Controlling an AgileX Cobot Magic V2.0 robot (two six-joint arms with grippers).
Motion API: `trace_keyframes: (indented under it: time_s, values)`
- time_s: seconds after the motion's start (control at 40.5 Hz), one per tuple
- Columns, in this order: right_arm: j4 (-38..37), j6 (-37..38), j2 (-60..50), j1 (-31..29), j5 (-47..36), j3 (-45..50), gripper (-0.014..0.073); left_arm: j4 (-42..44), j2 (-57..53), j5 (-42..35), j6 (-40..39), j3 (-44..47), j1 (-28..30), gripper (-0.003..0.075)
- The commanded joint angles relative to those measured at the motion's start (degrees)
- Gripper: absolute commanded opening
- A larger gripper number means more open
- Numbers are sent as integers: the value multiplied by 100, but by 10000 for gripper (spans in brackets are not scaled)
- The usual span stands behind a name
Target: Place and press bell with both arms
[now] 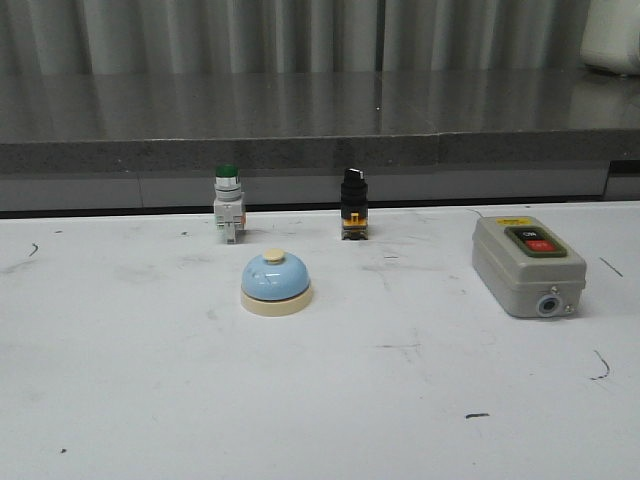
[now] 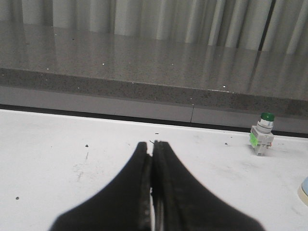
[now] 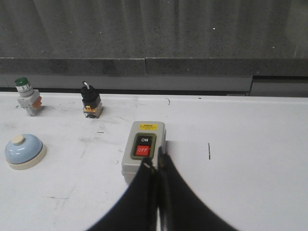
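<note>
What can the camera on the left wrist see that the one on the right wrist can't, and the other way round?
Only the left wrist view shows the left gripper, its fingers shut. Only the right wrist view shows the right gripper, also shut, the grey switch box, the black selector switch and the whole bell. Both show the green-capped push button, the white table and the grey ledge behind it.

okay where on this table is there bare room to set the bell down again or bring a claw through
Widest bare patch: the near table in front of the bell, reaching across below the grey switch box. Another lies left of the bell and green-capped button. The gap between bell and box is open too. Tightest: the back row, where the green-capped button and black selector switch stand behind the bell.
</note>
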Motion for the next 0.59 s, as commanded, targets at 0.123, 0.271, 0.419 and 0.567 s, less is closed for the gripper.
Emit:
trace_keyframes:
  time_s: [0.123, 0.271, 0.419, 0.567]
  values:
    - [-194, -131, 26, 22, -526, -135, -67, -52, -99, -518, -32, 141, 21, -13]
    - [-423, -599, -107, -71, -1036, 281, -67, -52, -99, -518, -32, 141, 21, -13]
    - [-319, -918, -729, -363, -1340, 890, -67, -52, -99, -518, -32, 141, 21, -13]
    - [-41, -927, -1573, -734, -1132, 1583, -67, -52, -99, -518, -32, 141, 21, -13]
